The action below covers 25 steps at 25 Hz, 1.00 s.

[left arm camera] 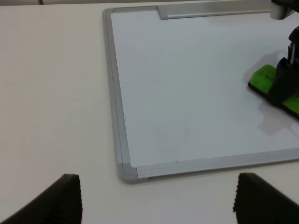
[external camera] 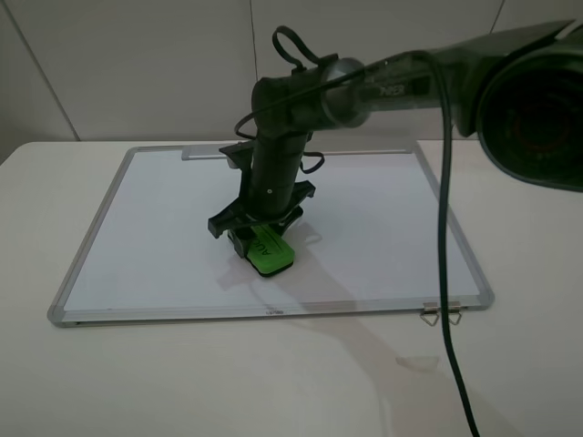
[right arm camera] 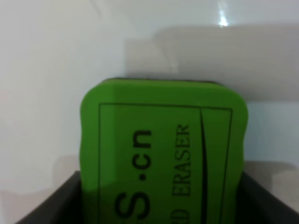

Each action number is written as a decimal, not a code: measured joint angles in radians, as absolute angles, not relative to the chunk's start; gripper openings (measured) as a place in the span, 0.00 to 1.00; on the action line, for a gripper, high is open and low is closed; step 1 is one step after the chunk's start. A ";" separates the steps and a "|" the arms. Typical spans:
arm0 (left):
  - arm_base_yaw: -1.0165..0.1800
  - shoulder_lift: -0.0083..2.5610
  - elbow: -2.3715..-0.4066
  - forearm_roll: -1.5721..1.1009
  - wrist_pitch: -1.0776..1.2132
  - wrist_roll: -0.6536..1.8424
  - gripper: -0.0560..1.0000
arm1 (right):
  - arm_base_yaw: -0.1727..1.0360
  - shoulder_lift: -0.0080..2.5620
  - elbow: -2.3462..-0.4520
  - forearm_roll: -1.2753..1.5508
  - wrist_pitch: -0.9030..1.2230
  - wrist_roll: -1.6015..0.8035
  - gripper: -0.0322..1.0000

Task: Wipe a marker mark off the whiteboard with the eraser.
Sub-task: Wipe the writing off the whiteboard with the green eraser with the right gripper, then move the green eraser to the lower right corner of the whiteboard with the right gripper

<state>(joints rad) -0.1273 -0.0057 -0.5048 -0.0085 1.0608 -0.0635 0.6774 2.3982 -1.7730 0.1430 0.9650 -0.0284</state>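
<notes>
Right gripper [external camera: 264, 235]: centre of the exterior view, jaws closed on the green eraser [external camera: 271, 254], which sits on the whiteboard [external camera: 392, 237] slightly left of and below the board's middle. Left gripper [left arm camera: 161, 203]: fingers spread wide, holding nothing, above the table [left arm camera: 51, 93] just off one corner of the board.

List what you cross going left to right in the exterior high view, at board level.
Silver-grey left frame of the large white whiteboard → bright green oblong eraser → two small metal clips at the board's near right corner.
</notes>
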 joint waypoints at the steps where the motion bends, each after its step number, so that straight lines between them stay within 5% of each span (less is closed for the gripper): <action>1: -0.127 -0.006 -0.505 -0.009 1.061 -0.063 0.70 | 0.676 2.398 -1.773 0.147 0.966 -0.028 0.61; 9: -0.127 -0.006 -0.505 -0.009 1.061 -0.063 0.70 | 0.609 2.338 -1.746 0.000 1.075 0.043 0.61; 17: -0.127 -0.006 -0.505 -0.009 1.061 -0.063 0.70 | 0.375 2.142 -1.722 -0.020 1.145 0.105 0.61; 25: -0.127 -0.006 -0.505 -0.009 1.061 -0.063 0.70 | 0.216 2.089 -1.473 -0.025 1.033 0.135 0.61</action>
